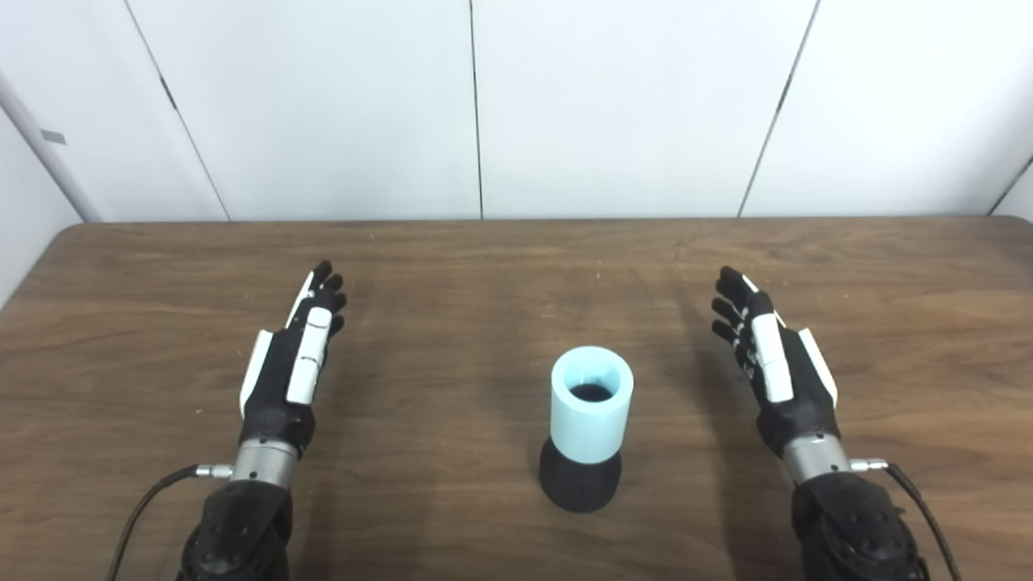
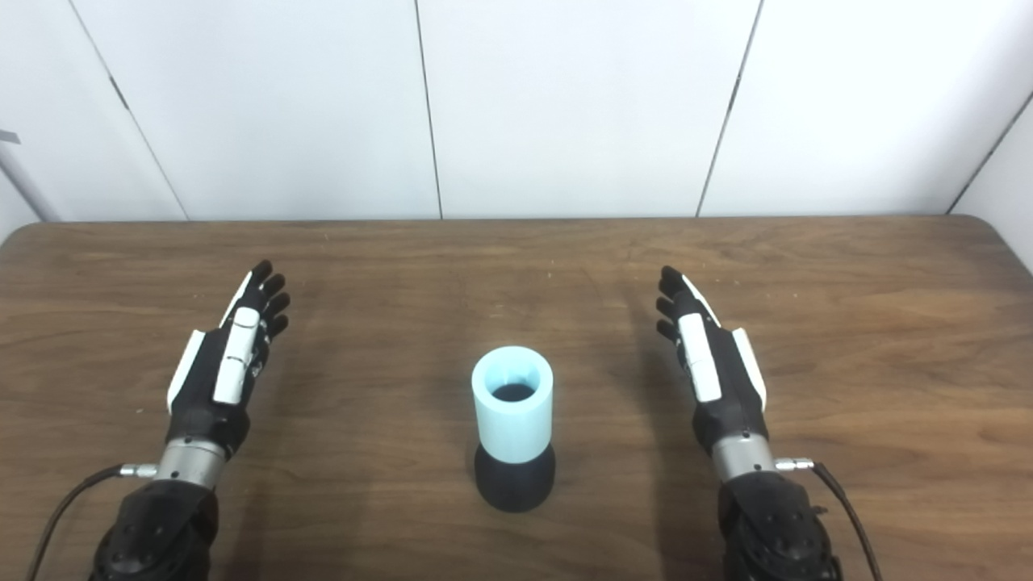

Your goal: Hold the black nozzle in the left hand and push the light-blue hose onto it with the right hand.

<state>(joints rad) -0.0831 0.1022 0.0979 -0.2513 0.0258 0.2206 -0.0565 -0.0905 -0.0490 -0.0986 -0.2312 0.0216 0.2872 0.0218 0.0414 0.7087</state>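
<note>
Black nozzle (image 1: pixel 580 482) stands upright at table centre, toward 6 o'clock, near the front edge. Light-blue hose (image 1: pixel 591 403) is seated on top of it, upright, open mouth up, dark inside; hose bottom rim meets the nozzle's flared base. Neither hand touches the pair.

Left hand (image 1: pixel 292 365) at 9 o'clock of the nozzle, well apart, fingers straight and spread, empty, thumb edge up, fingertips pointing toward 12. Right hand (image 1: pixel 772 363) at 3 o'clock, well apart, same pose, open and empty, fingertips toward 11–12. Both hover over the wood.

Table (image 1: pixel 500 274) is brown wood; far edge runs along the white panel wall (image 1: pixel 613 105) at 12 o'clock, rounded corners at 10 and 2. Bare wood all round the stack: wide lanes between it and each hand, plus a broad strip from the fingertips to the far edge. Cables (image 1: pixel 149 494) trail from both wrists toward 6 o'clock.
</note>
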